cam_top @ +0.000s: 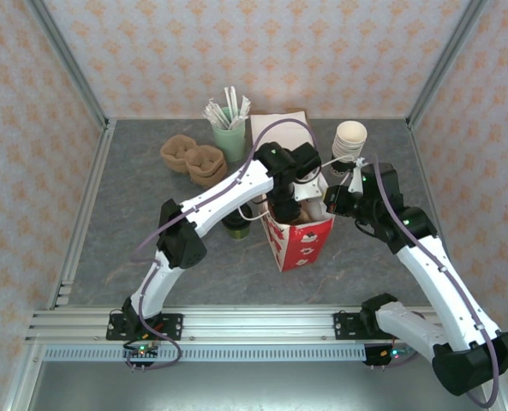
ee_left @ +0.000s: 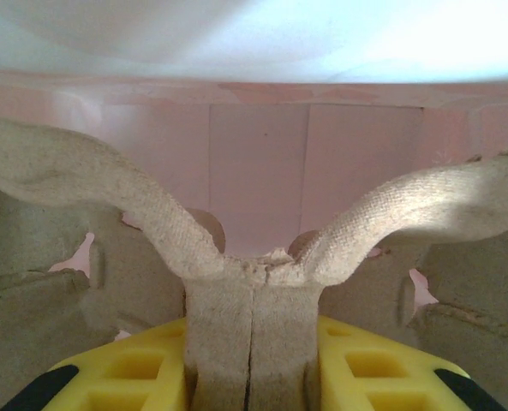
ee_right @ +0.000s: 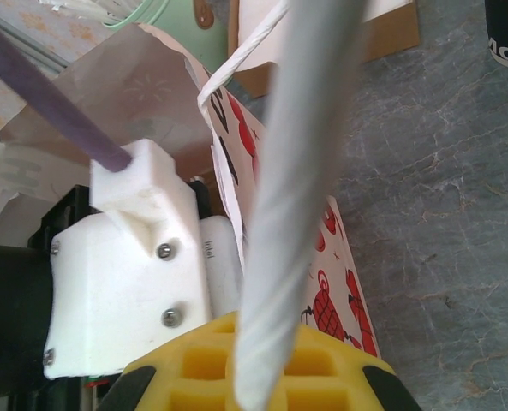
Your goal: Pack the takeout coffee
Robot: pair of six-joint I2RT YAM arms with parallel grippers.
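Observation:
The takeout coffee (cam_top: 236,225), a dark green cup with a black lid, stands on the table just left of the red-and-white paper bag (cam_top: 305,244), partly under my left arm. Another cup's edge shows in the right wrist view (ee_right: 507,32). My left gripper (cam_top: 292,204) reaches down into the bag's mouth. In the left wrist view this gripper (ee_left: 252,342) is shut on the folded middle ridge of a brown pulp cup carrier (ee_left: 65,171), with pink bag walls behind it. My right gripper (ee_right: 266,364) is shut on the bag's white twisted handle (ee_right: 298,171) at the bag's right side.
A stack of pulp carriers (cam_top: 194,160) lies at the back left. Beside it stands a green holder with straws (cam_top: 230,130), with a brown box (cam_top: 277,124) behind the bag. A stack of cream cups (cam_top: 349,139) stands at the back right. Metal rails edge the table.

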